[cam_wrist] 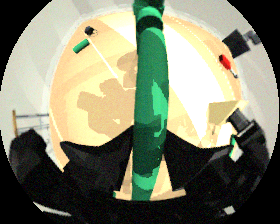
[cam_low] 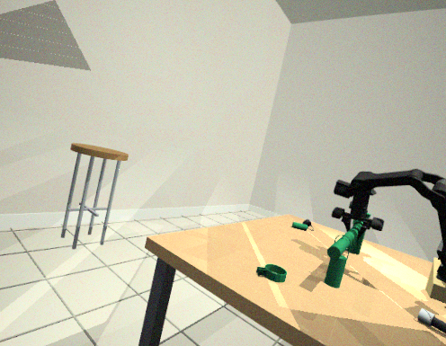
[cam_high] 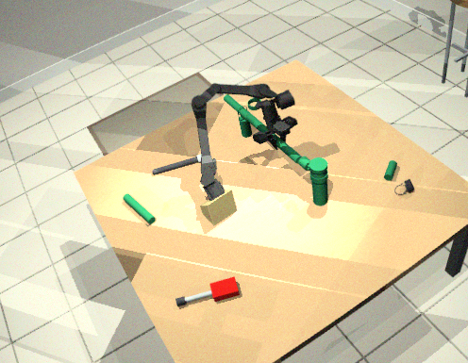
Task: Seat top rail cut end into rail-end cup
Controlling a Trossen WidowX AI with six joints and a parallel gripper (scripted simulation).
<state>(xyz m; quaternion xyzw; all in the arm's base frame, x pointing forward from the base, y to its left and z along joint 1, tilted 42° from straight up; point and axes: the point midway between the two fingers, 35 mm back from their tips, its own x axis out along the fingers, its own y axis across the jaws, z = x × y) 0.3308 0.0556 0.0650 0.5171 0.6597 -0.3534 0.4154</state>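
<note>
The green top rail (cam_high: 246,115) (cam_low: 346,243) (cam_wrist: 151,75) slants above the table, its near end over the small post (cam_high: 245,127) (cam_low: 335,272); the loop cap there is hard to make out. My gripper (cam_high: 275,140) (cam_wrist: 146,128) is shut on the rail around its middle. The rail's far end meets the rail-end cup (cam_high: 305,163) (cam_wrist: 149,12) at the big post (cam_high: 320,192). In the wrist view a dark ring shows where they meet; how deep the end sits is unclear. The cup is high, beside the post cap (cam_high: 318,164). The brace band is hard to tell apart.
A loose green band (cam_low: 275,270) lies behind the small post. A short green piece (cam_high: 391,170) (cam_low: 300,226) (cam_wrist: 81,46) and a black clamp (cam_high: 408,186) lie beyond the big post. A green rod (cam_high: 139,208), a grey bar (cam_high: 175,165) and a red-handled tool (cam_high: 225,288) lie around the arm's base.
</note>
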